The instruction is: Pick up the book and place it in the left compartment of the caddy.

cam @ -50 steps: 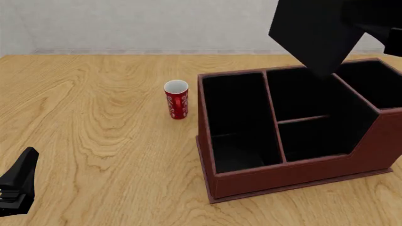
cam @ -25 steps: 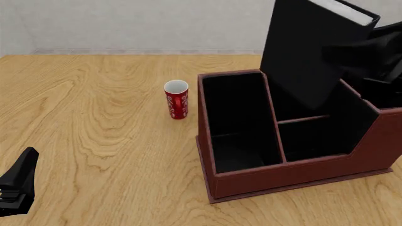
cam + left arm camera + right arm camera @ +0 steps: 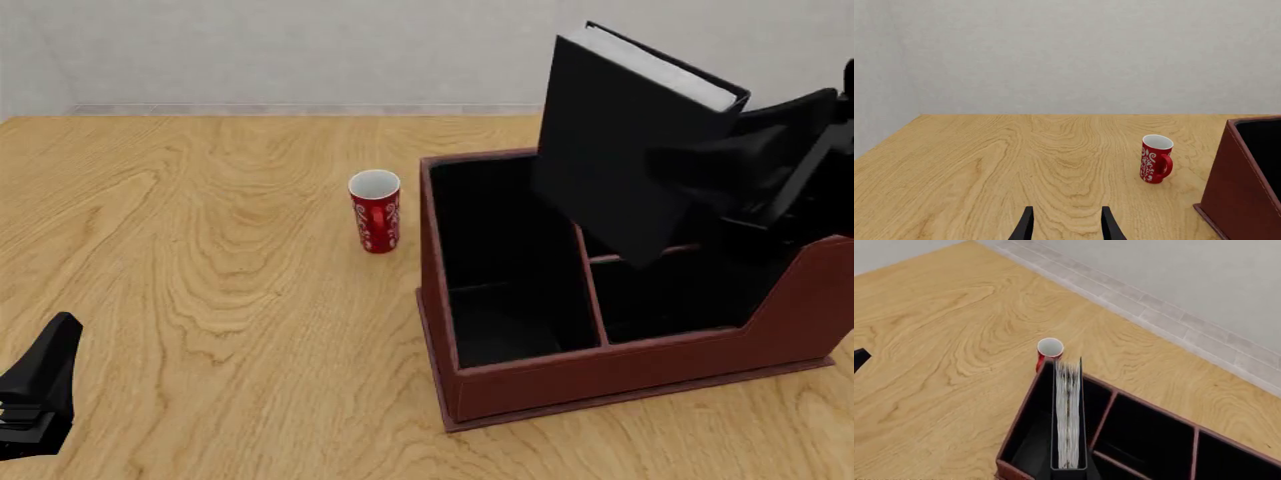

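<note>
The book [image 3: 627, 150], black with white page edges, hangs tilted above the reddish-brown caddy [image 3: 627, 375]. My right gripper [image 3: 731, 162] is shut on its right side. The book's lower corner sits over the divider between the left compartment [image 3: 497, 255] and the middle section. In the right wrist view the page edges of the book [image 3: 1067, 420] line up over the left compartment [image 3: 1035, 437]. My left gripper [image 3: 38, 395] rests low at the near left of the table, open, with nothing between its fingers [image 3: 1026, 227].
A red mug [image 3: 375, 212] with white patterning stands upright on the wooden table [image 3: 200, 250], just left of the caddy's far left corner; it also shows as the mug [image 3: 1155, 159] in the left wrist view. A grey wall lies beyond the table's far edge.
My right gripper has carried the book leftward and lower, from above the caddy's right part to over the divider beside the left compartment. The left arm has stayed still.
</note>
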You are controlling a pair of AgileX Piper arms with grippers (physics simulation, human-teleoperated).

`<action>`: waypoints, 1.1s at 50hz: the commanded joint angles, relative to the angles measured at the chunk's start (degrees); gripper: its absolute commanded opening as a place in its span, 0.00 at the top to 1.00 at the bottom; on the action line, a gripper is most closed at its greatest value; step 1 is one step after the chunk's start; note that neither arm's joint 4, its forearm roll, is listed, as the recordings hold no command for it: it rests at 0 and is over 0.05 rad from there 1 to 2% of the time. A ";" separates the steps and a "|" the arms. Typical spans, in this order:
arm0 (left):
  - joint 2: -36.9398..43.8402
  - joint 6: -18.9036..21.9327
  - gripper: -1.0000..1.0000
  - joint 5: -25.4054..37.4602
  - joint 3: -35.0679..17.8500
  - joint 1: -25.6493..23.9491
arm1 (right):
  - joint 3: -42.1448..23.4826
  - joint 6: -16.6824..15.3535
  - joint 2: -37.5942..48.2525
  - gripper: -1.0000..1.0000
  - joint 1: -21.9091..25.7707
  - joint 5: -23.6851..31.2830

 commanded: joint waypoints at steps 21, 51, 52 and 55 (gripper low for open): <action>0.00 0.00 0.00 0.00 0.00 0.00 | 2.09 2.56 3.63 1.00 0.40 -5.43; 0.00 0.00 0.00 0.00 0.00 0.00 | 5.16 5.45 9.65 1.00 3.00 -10.66; 0.00 0.00 0.00 0.00 0.00 0.00 | 5.26 5.45 9.64 1.00 3.09 -10.77; 0.00 0.00 0.00 0.00 0.00 0.00 | 5.36 5.63 9.80 1.00 3.23 -10.92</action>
